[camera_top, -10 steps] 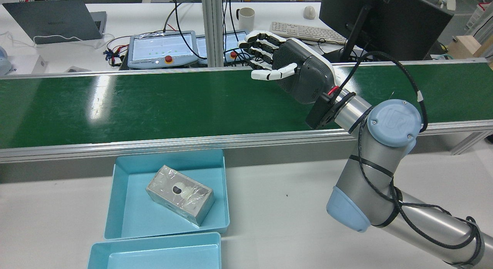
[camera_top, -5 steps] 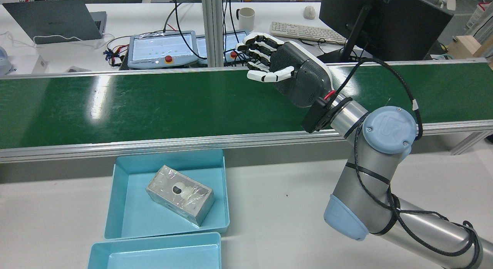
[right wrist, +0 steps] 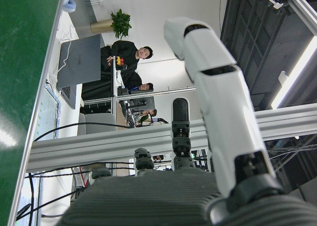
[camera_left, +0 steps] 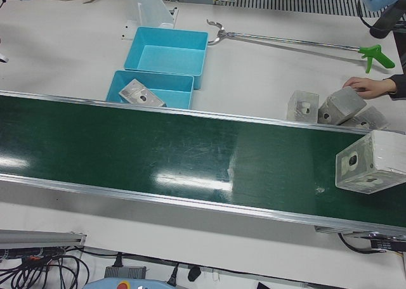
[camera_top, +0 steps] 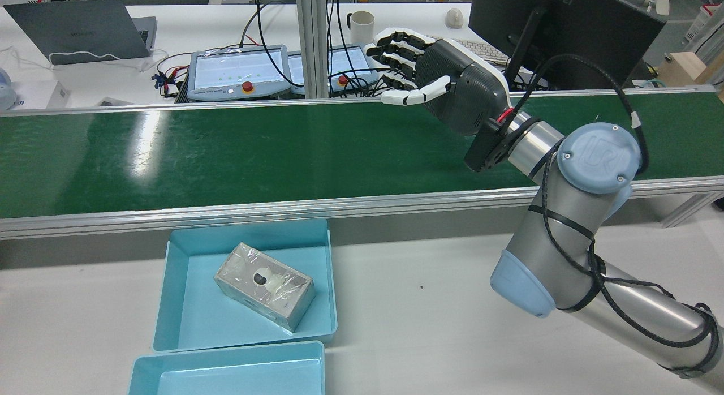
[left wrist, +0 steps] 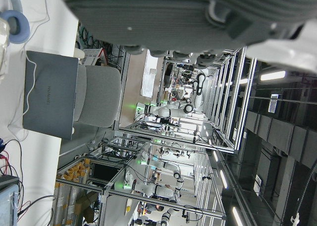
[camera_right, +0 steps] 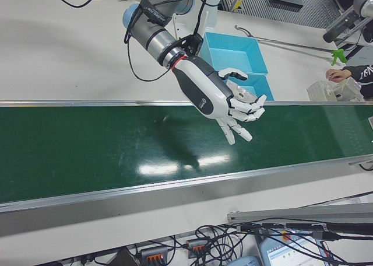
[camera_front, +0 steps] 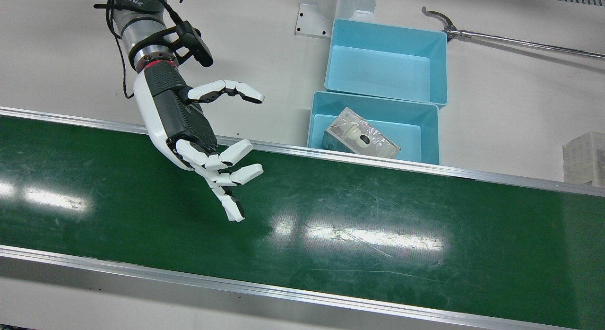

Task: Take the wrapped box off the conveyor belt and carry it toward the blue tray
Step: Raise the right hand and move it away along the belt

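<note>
The right hand [camera_front: 189, 131], white-fingered with a dark grey palm, hangs over the glossy green conveyor belt [camera_front: 331, 235] with its fingers [camera_front: 236, 152] spread and curled slightly, grasping nothing. Directly below it the belt is bare.

A clear-film-wrapped grey box [camera_left: 373, 161] lies on the belt far off on the left-arm side of this hand, near the belt's end in the left-front view. Another wrapped grey box [camera_front: 361, 140] of the same kind lies tilted inside the light blue plastic tray [camera_front: 427, 131] that sits on the white table just beside the belt's robot-side rail, well apart from the hand on that same side. A second blue tray [camera_front: 437, 60] touches it on the side away from the belt.

Beyond the trays, a person's hand [camera_left: 365, 86] touches one of several more wrapped boxes [camera_left: 342, 106] on the table.

The left hand [left wrist: 198, 18] appears only as a close-up of its dark palm in its own camera; whether it is spread or clenched, I cannot tell.
</note>
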`<action>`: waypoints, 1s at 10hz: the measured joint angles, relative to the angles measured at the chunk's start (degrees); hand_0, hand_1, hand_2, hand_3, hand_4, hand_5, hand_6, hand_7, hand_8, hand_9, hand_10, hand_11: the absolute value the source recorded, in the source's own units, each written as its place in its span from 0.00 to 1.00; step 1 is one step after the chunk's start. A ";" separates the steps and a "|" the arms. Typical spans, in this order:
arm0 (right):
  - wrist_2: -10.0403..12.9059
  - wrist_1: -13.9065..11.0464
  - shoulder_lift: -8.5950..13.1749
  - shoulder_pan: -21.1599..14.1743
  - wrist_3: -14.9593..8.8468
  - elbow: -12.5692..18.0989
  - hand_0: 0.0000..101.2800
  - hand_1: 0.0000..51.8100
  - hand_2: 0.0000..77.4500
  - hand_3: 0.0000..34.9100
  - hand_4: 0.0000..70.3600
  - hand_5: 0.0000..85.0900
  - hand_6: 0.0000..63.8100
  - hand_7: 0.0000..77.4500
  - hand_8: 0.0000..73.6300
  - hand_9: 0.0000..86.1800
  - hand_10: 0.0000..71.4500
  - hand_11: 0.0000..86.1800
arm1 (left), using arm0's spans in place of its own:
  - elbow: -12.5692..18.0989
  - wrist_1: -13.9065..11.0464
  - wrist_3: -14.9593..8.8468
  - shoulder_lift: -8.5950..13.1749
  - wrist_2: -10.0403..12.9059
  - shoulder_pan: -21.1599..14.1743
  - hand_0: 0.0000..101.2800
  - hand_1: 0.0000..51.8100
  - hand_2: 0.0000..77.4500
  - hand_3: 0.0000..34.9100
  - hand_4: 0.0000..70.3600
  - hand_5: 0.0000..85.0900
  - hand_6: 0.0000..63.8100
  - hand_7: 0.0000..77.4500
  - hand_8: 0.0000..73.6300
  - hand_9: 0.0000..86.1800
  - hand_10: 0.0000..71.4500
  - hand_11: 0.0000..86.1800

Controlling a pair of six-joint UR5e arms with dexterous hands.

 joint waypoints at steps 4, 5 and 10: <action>-1.64 -0.19 2.36 1.73 1.03 -3.32 0.53 0.40 0.32 0.49 0.35 0.42 0.17 0.43 0.05 0.11 0.00 0.02 | 0.00 0.00 0.00 0.00 0.00 0.00 0.00 0.00 0.01 0.00 0.00 0.01 0.00 0.00 0.00 0.00 0.00 0.00; -1.53 -0.10 2.61 1.08 0.72 -3.90 0.55 0.44 0.37 0.47 0.41 0.45 0.21 0.48 0.05 0.13 0.00 0.02 | 0.00 0.00 0.00 0.00 0.00 0.00 0.00 0.00 0.01 0.00 0.00 0.01 0.00 0.00 0.00 0.00 0.00 0.00; -1.12 -0.04 2.75 0.46 -0.13 -6.27 0.47 0.19 0.08 0.38 0.32 0.44 0.18 0.44 0.01 0.08 0.00 0.02 | 0.00 0.00 0.00 0.00 0.00 0.00 0.00 0.00 0.01 0.00 0.00 0.01 0.00 0.00 0.00 0.00 0.01 0.00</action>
